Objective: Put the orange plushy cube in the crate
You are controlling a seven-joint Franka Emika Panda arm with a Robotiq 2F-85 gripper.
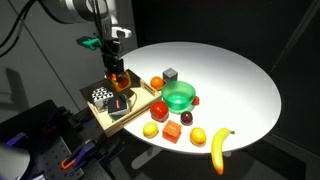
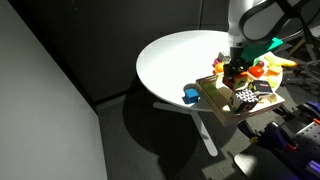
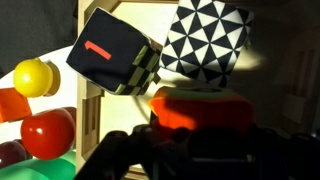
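My gripper (image 1: 118, 70) is opening to release the orange plushy cube (image 1: 119, 78) just above the crate (image 1: 104, 120), a shallow light-wood tray at the table's edge. In the wrist view the orange cube (image 3: 200, 108) sits between my dark jaws (image 3: 195, 138), over the crate's wooden floor (image 3: 260, 75). The same release shows in an exterior view, with the gripper (image 2: 236, 66) over the crate (image 2: 215, 97). Inside the crate lie a black cube with a red mark (image 3: 110, 50) and a black-and-white patterned cube (image 3: 205, 38).
On the round white table (image 1: 240, 80) stand a green translucent bowl (image 1: 180, 97), a grey cube (image 1: 171, 74), a round orange fruit (image 1: 156, 83), a red-orange hard cube (image 1: 173, 132), a banana (image 1: 219, 147) and other small fruits. A blue object (image 2: 190, 94) lies beside the crate.
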